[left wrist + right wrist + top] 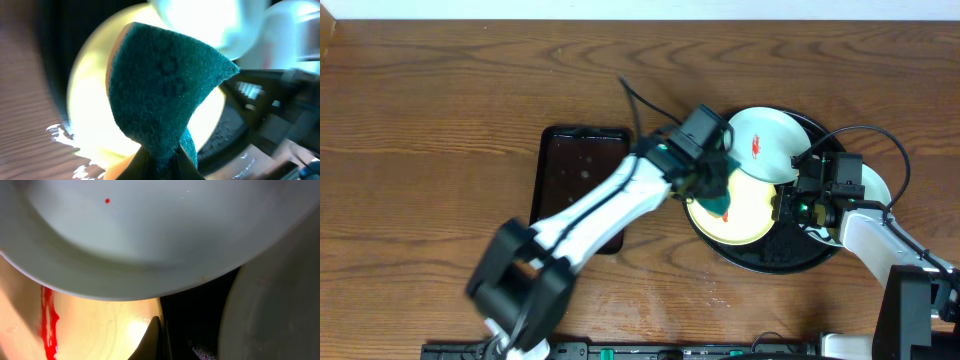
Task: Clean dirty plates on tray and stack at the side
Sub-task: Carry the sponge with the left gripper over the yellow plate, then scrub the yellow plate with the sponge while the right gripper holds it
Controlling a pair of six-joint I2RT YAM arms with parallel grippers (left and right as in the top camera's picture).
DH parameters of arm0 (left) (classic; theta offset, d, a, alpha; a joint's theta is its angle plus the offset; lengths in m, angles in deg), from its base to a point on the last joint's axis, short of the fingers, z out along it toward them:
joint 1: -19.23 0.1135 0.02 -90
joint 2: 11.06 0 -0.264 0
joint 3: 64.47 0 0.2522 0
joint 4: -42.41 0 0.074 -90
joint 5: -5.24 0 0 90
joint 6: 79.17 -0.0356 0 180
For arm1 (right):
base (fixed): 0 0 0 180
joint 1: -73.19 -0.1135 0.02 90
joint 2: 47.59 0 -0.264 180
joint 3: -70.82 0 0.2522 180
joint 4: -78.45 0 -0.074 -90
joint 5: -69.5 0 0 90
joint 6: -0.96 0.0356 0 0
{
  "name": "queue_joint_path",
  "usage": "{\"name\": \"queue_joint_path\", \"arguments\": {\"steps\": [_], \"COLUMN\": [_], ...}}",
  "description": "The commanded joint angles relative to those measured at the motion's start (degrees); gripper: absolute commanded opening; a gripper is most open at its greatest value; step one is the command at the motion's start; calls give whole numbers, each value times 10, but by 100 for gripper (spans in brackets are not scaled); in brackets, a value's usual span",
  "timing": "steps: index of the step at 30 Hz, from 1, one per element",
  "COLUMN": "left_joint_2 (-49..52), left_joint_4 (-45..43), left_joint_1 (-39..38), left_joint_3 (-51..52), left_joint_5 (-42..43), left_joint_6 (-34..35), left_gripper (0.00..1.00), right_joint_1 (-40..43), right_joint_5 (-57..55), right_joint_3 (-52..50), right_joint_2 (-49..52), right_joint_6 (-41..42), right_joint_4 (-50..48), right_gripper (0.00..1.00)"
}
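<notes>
Wooden table point(440, 120), black tray point(775, 262) at right. My left gripper point(712, 192) is clamped on the teal sponge point(160, 85) over the yellow plate point(750, 215) in the tray. My right gripper point(788, 207) is closed at its rim.

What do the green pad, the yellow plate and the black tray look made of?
The green pad looks like coarse fibrous scouring material, matte and fuzzy. The yellow plate seems glazed ceramic or hard plastic: smooth, bright glare. The black tray is probably plastic or lacquer, glossy.
</notes>
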Motion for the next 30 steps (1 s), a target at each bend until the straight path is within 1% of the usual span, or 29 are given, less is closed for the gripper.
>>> {"name": "queue_joint_path", "arguments": {"steps": [1,5,12,15,18,20,22,25,27,28,30], "left_joint_2": [62,115,186,193,193,193,193,193,193,193,193], "left_joint_4": [-25,-57,-184,-195,-195,-175,-120,-26,29,69,104], "left_joint_1": [-14,-14,-26,-33,-29,-24,-17,-9,-5,-6,-6], "left_joint_3": [-8,-8,-8,-8,-9,-11,-20,-42,-62,-79,-94], "left_joint_5": [23,35,180,184,170,123,27,-119,-192,-249,-298], "left_joint_6": [58,67,67,61,27,3,-4,-33,-45,-52,-53], "left_gripper": [7,7,7,8,8,7,7,7,8,7,7], "right_joint_1": [-5,-5,-6,-6,-6,-6,-6,-6,-7,-7,-7], "right_joint_5": [13,13,13,13,13,13,13,13,13,13,13], "right_joint_3": [-6,-6,-6,-6,-6,-6,-6,-6,-6,-6,-6], "right_joint_2": [17,17,17,17,17,17,17,17,17,17,17], "right_joint_6": [5,5,5,5,5,5,5,5,5,5,5], "right_joint_4": [11,11,11,12,13,14,16,19,20,19,19], "right_gripper": [1,1,1,1,1,1,1,1,1,1,1]}}
